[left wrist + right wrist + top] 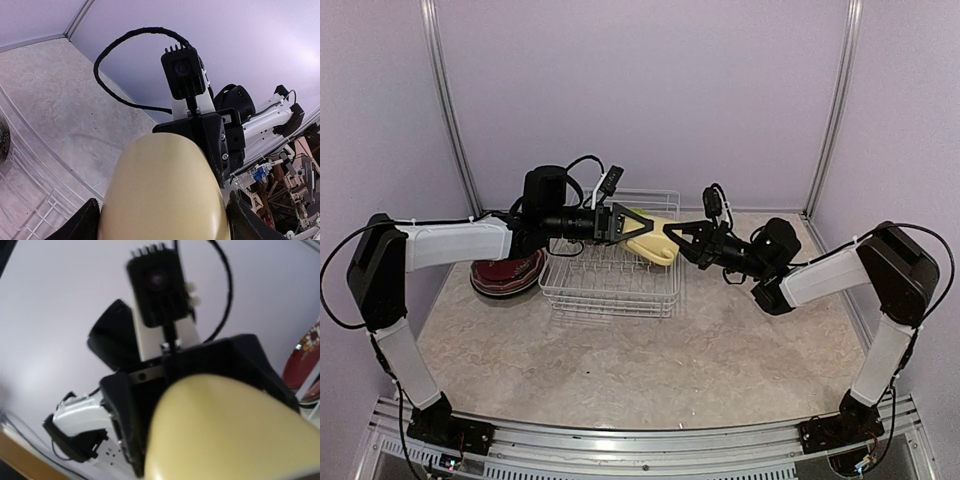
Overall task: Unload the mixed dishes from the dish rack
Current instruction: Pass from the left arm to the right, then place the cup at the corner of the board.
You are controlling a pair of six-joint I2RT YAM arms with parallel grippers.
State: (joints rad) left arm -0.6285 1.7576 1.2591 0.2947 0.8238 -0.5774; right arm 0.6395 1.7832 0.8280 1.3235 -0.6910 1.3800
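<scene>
Left gripper (625, 223): I see it spread wide around the yellow mug (655, 247), one finger on each side of its body, holding it up

Right gripper (672, 236): it reaches in from the opposite side and its tips meet the mug's other end; I cannot tell whether the jaws are clamped on it or only touching

Mug: tilted between the two grippers, over the back right corner of the rack (610, 285); from above I cannot tell whether it clears the wires

Rack: white wire basket sitting on the table (720, 350), towards the back, between the two arms

Plates (505, 276): a dark red stack on the table just beside the rack's left end, partly under the left arm

Wrist cameras: the mug's pale rounded side fills the lower part of both views; my right one is blurred
</scene>
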